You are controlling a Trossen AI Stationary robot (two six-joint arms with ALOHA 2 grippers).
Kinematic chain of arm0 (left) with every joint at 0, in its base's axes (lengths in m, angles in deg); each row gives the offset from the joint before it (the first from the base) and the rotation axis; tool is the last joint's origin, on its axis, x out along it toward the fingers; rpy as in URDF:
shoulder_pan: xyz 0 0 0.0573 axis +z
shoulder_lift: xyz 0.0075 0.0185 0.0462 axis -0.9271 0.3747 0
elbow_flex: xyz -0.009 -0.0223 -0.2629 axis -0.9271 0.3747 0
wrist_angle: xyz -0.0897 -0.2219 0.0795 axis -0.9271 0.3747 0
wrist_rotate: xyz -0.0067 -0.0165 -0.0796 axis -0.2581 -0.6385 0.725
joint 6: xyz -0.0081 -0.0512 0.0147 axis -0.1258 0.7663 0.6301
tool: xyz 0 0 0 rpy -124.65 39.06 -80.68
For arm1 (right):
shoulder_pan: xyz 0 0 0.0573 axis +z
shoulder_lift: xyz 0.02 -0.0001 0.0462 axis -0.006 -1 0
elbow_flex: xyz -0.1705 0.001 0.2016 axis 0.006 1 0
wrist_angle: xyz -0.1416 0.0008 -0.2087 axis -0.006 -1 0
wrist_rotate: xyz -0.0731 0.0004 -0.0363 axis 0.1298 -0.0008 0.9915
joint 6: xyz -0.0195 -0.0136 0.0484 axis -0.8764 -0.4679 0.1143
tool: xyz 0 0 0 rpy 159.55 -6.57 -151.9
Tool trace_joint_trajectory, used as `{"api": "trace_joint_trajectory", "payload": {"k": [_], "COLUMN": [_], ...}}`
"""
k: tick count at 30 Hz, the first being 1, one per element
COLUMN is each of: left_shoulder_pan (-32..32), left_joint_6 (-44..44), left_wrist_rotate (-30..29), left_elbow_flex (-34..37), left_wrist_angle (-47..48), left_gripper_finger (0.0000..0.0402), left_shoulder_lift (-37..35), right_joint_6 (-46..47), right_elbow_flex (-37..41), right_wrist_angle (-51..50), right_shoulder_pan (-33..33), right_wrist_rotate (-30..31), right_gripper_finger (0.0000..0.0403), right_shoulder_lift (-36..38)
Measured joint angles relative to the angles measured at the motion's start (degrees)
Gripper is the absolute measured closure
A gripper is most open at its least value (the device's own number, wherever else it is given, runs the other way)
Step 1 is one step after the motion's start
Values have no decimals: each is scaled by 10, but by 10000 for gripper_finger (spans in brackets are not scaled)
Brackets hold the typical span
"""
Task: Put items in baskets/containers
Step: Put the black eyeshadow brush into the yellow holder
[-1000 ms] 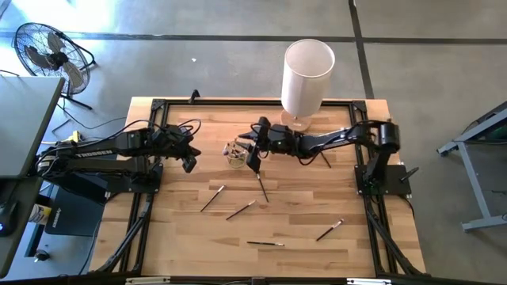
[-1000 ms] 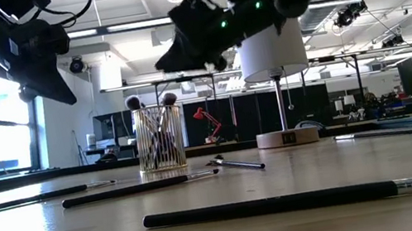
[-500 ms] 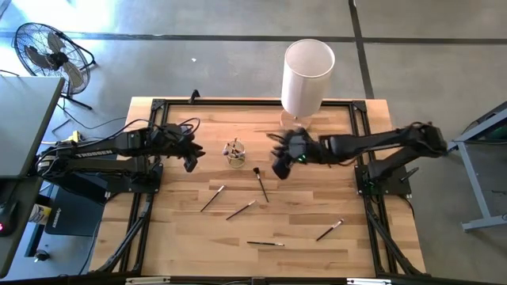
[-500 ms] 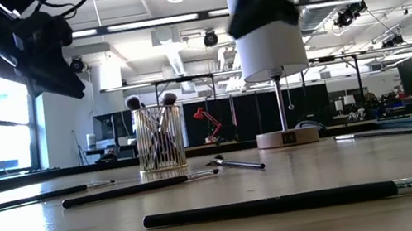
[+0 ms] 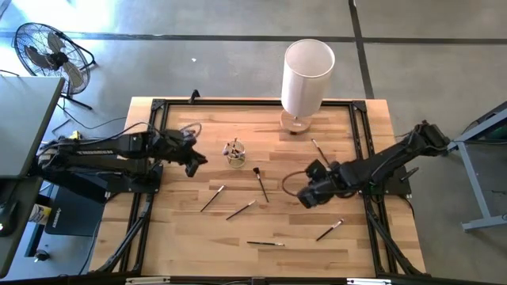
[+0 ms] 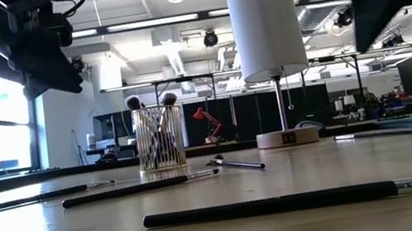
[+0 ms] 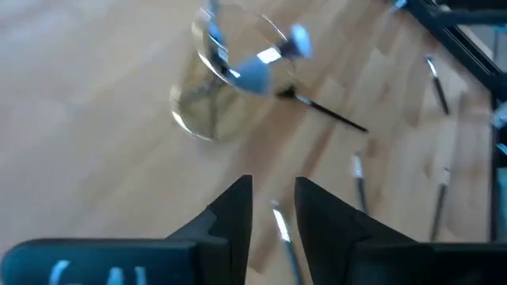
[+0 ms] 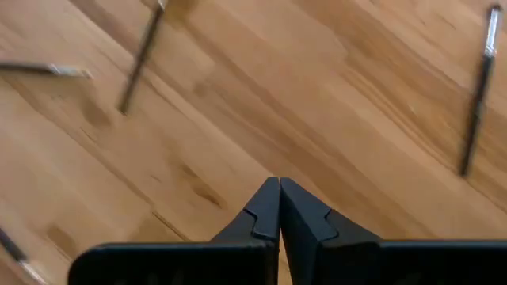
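Observation:
A small clear glass cup stands on the wooden table with several brushes upright in it. Several thin makeup brushes lie flat on the table: one just to the cup's right, two nearer, two by the near edge, and one near the white cylinder. My left gripper hovers left of the cup, open, with nothing between its fingers. My right gripper hangs over bare wood right of centre, shut and holding nothing.
A tall white cylinder on a wooden base stands at the table's far edge. A black frame runs around the table top. In the low view a long dark brush lies closest to the near edge.
My right gripper has left the cup and swung toward the table's right and near edges, ending over bare wood. The cup and the brushes have stayed where they were.

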Motion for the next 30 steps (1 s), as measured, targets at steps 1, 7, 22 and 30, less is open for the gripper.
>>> {"api": "trace_joint_trajectory", "payload": {"k": [1, 7, 22, 30], "left_shoulder_pan": [-24, -178, -238, -182], "left_joint_6": [23, 170, 274, 240], "left_wrist_rotate": [-12, -119, -111, -46], "left_elbow_flex": [0, -2, -166, -175], "left_wrist_angle": [-2, -40, 71, 64], "left_gripper_finger": [317, 351, 380, 380], "left_shoulder_lift": [8, 86, 342, 405], "right_joint_6": [8, 38, 45, 37], "right_elbow_flex": [5, 50, 138, 161], "right_wrist_angle": [-5, -2, 49, 104], "right_shoulder_pan": [10, 54, 105, 111], "right_wrist_rotate": [1, -14, -56, -61], "right_gripper_finger": [400, 400, 401, 400], "right_shoulder_lift": [0, 0, 1, 1]}}
